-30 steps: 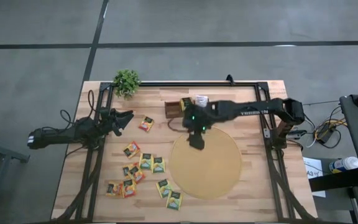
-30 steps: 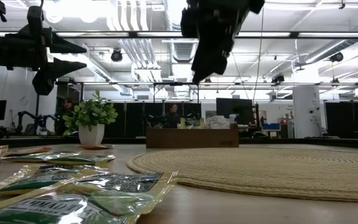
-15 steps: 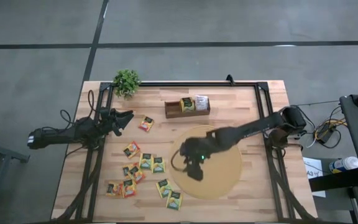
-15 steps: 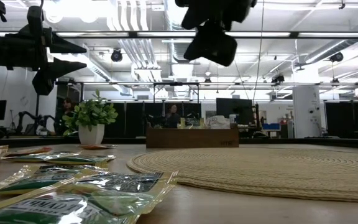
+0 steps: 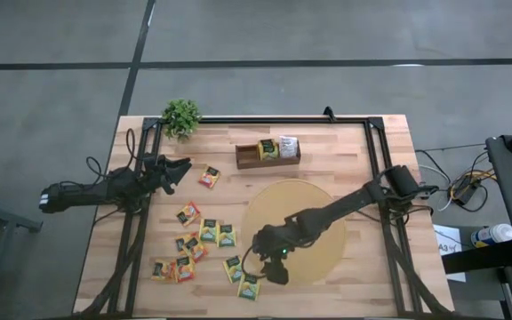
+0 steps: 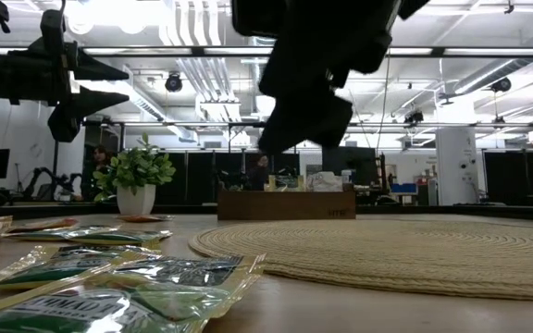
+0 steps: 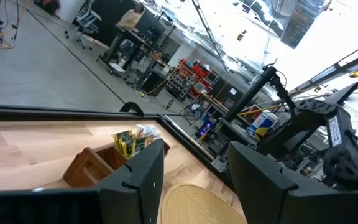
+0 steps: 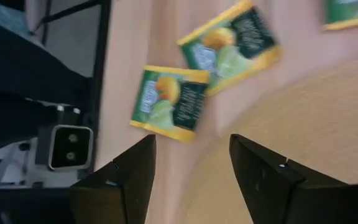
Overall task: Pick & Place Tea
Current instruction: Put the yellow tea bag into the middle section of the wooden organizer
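A wooden table (image 5: 354, 142) stands on a grey floor, and the low view looks past it into a wide workshop with ceiling lights and ducting. Taking the high view as a clock face, a small potted plant (image 5: 182, 116) sits at about 11 o'clock, and a brown wooden tray (image 5: 268, 156) lies near 12, already holding a couple of upright sachets in its slots. That suggests the tray is where the tea is meant to end up. A large round woven mat (image 5: 314, 213) fills the centre-right of the table, bare of sachets.

The loose tea sachets (image 5: 204, 231) lie scattered flat between 7 and 9 o'clock, with one orange-red sachet (image 5: 209, 176) apart near 10. Two yellow-green sachets (image 5: 242, 276) rest just beside the mat's edge at about 6 o'clock.

The right gripper (image 5: 276, 269) reaches across the mat to that 6 o'clock edge, its fingers spread and holding nothing. In its own wrist view the nearest yellow-green sachet (image 8: 171, 102) lies flat on the wood just ahead of the open fingers, so the arm looks lined up for a pick, though nothing is touched yet.

The left gripper (image 5: 178, 171) waits raised at about 9 o'clock, jaws apart and empty, probably parked clear of the other arm's path.
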